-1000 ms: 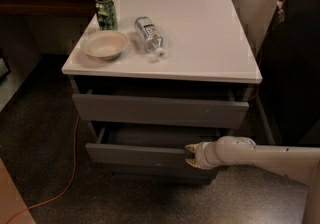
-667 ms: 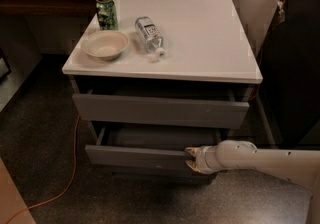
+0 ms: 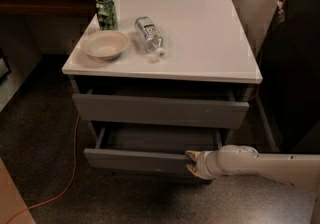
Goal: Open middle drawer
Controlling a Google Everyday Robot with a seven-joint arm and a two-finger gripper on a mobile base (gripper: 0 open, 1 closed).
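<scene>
The middle drawer (image 3: 135, 160) is a grey, handleless drawer of the white-topped cabinet (image 3: 200, 33). It stands pulled out, and its grey inside shows behind the front. My gripper (image 3: 192, 163) is at the right part of the drawer's front, against its top edge, on the end of the white arm (image 3: 250, 162) that comes in from the lower right. The top drawer (image 3: 160, 110) above it stands out a little from the cabinet frame. Any drawer below is hidden by the pulled-out front.
On the cabinet top stand a green can (image 3: 106, 13), a cream bowl (image 3: 106, 44) and a clear bottle lying on its side (image 3: 149, 35). An orange cable (image 3: 70, 178) runs over the dark floor at the left. A dark unit (image 3: 295, 68) stands at the right.
The middle drawer has slid further out toward the camera, and my gripper has moved with it, lower in the view.
</scene>
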